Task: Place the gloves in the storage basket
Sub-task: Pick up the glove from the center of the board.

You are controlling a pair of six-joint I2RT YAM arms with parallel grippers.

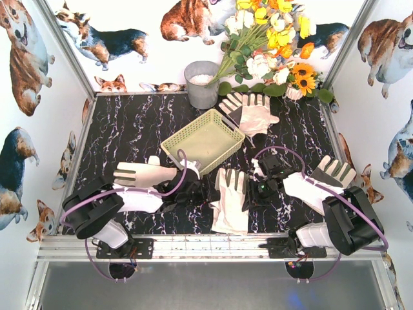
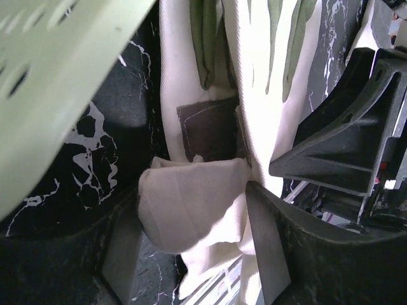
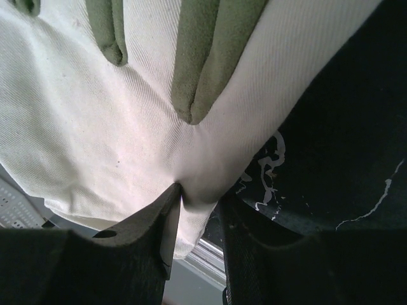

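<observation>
The right hand (image 3: 197, 200) is clenching the glove (image 1: 231, 206) lying at the tabletop's near edge. The left hand (image 2: 191, 216) is straddling its thumb, grip unclear. Ideally they are lifting together, carrying it far-left over the storage basket (image 1: 203, 140).

A grey metal bucket (image 1: 202, 84) is standing at the far edge of the black marbled table (image 1: 129, 129). A bouquet of yellow, white and orange flowers (image 1: 271, 39) is lying in the far right corner, its stems reaching toward the bucket. White walls printed with corgis (image 1: 26, 58) are enclosing the table on three sides.
</observation>
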